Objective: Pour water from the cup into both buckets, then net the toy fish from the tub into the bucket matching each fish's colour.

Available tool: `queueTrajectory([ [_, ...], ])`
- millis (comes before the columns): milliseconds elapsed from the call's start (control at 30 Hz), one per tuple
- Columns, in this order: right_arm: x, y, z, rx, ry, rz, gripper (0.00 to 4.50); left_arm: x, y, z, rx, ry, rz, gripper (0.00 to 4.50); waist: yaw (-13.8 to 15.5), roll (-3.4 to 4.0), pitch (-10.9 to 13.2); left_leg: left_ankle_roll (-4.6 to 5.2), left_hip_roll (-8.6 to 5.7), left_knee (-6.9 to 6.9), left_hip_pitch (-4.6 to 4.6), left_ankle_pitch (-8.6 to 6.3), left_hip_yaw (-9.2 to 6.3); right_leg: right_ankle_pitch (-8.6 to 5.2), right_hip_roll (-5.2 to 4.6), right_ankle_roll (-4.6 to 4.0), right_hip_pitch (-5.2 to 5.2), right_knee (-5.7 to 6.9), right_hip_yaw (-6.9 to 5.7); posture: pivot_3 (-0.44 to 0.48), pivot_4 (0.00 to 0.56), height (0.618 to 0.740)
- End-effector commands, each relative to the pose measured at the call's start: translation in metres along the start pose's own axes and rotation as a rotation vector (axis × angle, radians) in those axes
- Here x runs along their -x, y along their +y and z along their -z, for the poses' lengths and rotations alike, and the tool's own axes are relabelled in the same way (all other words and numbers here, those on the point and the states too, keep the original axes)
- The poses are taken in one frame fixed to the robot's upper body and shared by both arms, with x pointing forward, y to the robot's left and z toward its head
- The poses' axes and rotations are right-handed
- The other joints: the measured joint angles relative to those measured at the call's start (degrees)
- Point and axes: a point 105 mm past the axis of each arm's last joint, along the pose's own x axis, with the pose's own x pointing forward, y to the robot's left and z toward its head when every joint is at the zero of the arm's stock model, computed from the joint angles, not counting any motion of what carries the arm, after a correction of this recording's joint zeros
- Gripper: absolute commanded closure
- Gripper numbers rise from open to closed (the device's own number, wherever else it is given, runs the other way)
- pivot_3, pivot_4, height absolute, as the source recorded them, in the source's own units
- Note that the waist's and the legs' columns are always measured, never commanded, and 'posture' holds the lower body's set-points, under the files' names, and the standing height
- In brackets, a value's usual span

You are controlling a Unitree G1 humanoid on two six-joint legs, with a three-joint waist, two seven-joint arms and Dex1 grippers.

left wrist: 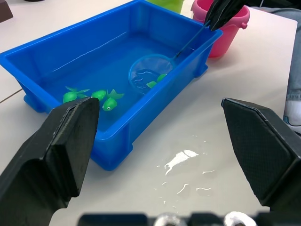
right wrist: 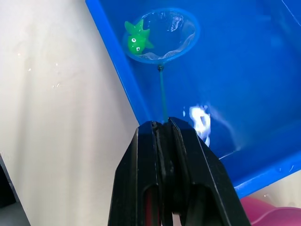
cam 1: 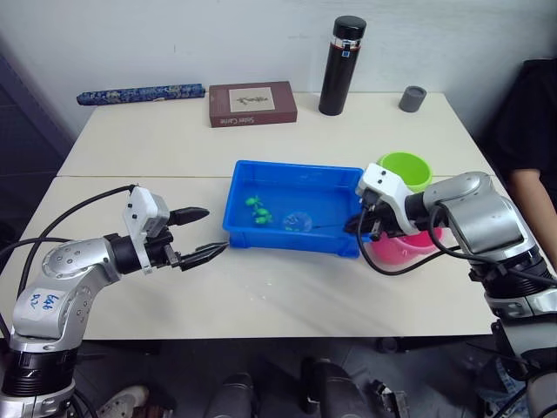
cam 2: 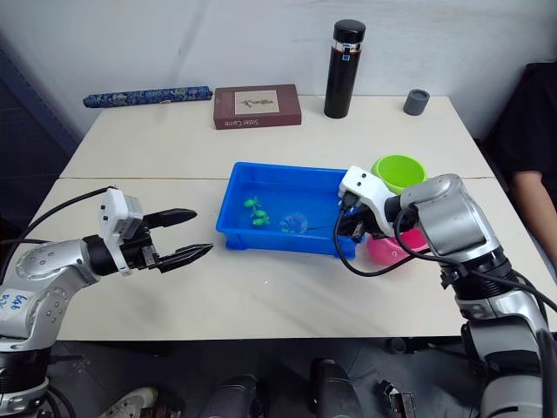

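Right gripper [right wrist: 162, 125] clenched on net [right wrist: 162, 35] handle, hoop in tub [cam 1: 261, 178] holding one green fish [right wrist: 136, 40]. Left gripper [cam 1: 202, 233] spread wide beside tub, over table [cam 1: 157, 144].

A pale tabletop [cam 1: 261, 296] is seen, made of two slabs joined along a seam running across the middle. At the far edge, around 12 o'clock, a tall black flask [cam 1: 341, 65] with a silver band near its cap is stood upright. A small grey cup [cam 1: 412, 98] is set just toward 2 o'clock of it, apart from it. A brown book [cam 1: 252, 104] with a pale cover picture is laid flat at 11 o'clock. A long blue patterned roll [cam 1: 139, 94] is laid at 10 o'clock, along the far edge. Small wet patches [left wrist: 181, 160] are noted on the near tabletop. A person's dark sleeve [cam 1: 533, 113] and forearm are seen at 3 o'clock.
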Motion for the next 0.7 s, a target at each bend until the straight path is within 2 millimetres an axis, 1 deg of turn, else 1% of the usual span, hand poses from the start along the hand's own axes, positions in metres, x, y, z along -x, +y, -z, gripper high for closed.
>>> queueTrajectory([
  [33,0.008,-0.007,-0.010,-0.031,-0.035,0.037,4.50,0.002,0.001,-0.010,-0.044,-0.021,-0.001,0.02,0.01,0.00,0.00,0.00,0.00,0.00,0.00,0.00,0.00,0.00,0.00,0.00,0.00,0.00,0.00,0.000,0.150,0.740],
  [200,0.012,-0.012,-0.011,-0.097,-0.067,0.060,4.50,0.000,0.000,-0.010,-0.040,-0.021,0.005,0.02,0.02,0.00,0.00,0.00,0.00,0.00,-0.01,0.00,0.00,0.00,-0.01,0.00,-0.01,-0.02,0.00,0.000,0.150,0.740],
  [400,0.016,-0.017,-0.010,-0.203,-0.112,0.096,4.50,-0.004,0.009,-0.014,-0.047,-0.017,0.007,0.02,0.07,0.00,0.00,0.00,0.00,0.00,-0.03,0.00,-0.01,0.00,-0.01,0.00,-0.01,-0.02,-0.01,0.000,0.150,0.740],
  [533,0.017,-0.020,-0.007,-0.250,-0.125,0.127,4.50,-0.005,0.013,-0.017,-0.052,-0.016,0.011,0.02,0.05,0.00,0.00,0.00,0.00,-0.02,-0.05,0.00,-0.01,0.00,-0.01,0.00,-0.02,0.00,-0.02,0.000,0.150,0.740],
  [700,0.020,-0.023,-0.008,-0.289,-0.151,0.146,4.50,-0.007,0.015,-0.018,-0.056,-0.010,0.014,0.02,0.03,0.00,0.00,0.01,0.00,-0.04,-0.07,0.00,-0.01,0.01,-0.01,0.01,-0.03,0.02,-0.03,0.000,0.150,0.740],
])
